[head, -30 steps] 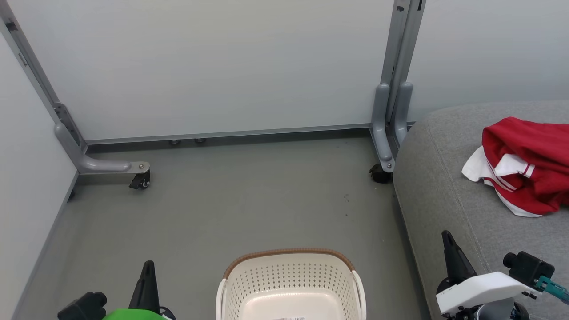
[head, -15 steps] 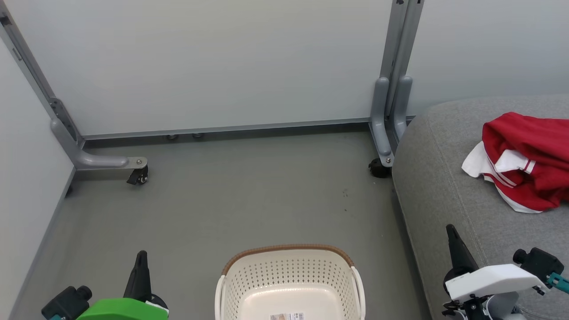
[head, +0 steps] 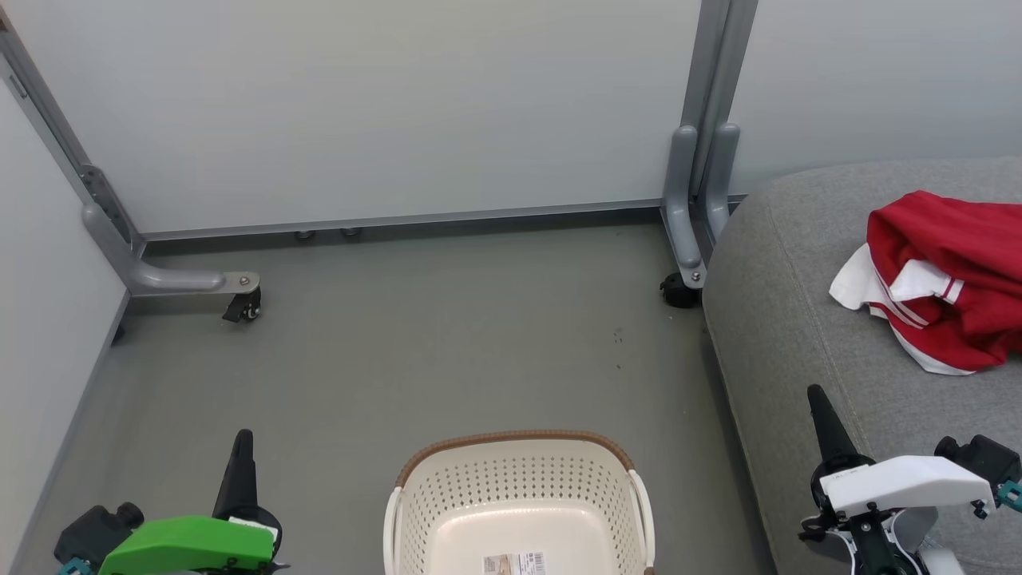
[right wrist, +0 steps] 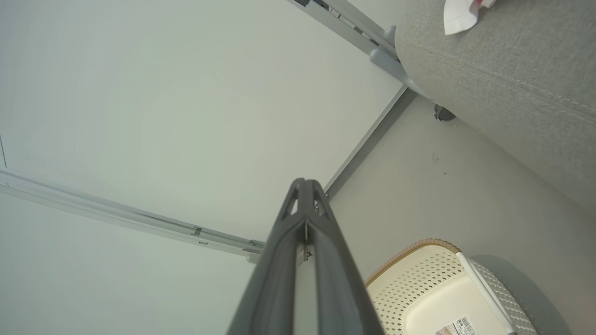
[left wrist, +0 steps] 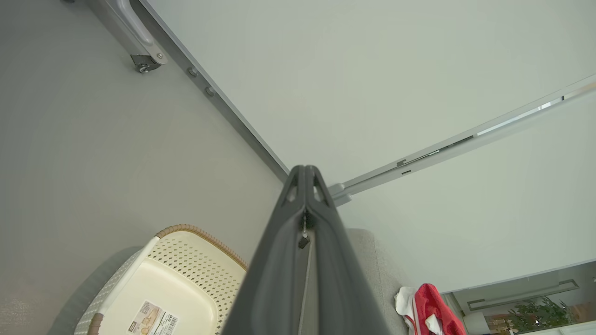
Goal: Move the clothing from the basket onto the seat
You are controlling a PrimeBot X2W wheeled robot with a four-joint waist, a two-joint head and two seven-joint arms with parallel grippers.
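Red clothing (head: 950,275) with white trim and stripes lies bunched on the grey seat (head: 798,335) at the right; it also shows as red clothing (left wrist: 430,309) in the left wrist view. The cream basket (head: 519,511) with a brown rim stands on the floor at bottom centre, holding nothing but a label (head: 515,563). My left gripper (head: 242,441) is shut and holds nothing, left of the basket. My right gripper (head: 816,395) is shut and holds nothing, over the seat's front edge. The shut fingertips appear as the left gripper (left wrist: 305,170) and the right gripper (right wrist: 305,182).
Pale partition walls (head: 399,112) on grey metal frames close off the back and left. Caster feet stand on the grey floor at the left caster (head: 243,307) and the right caster (head: 679,291) beside the seat's corner.
The head camera has tilted, so the whole scene sits a little higher and more of the basket's inside shows. Both grippers have shifted slightly outward and stay shut.
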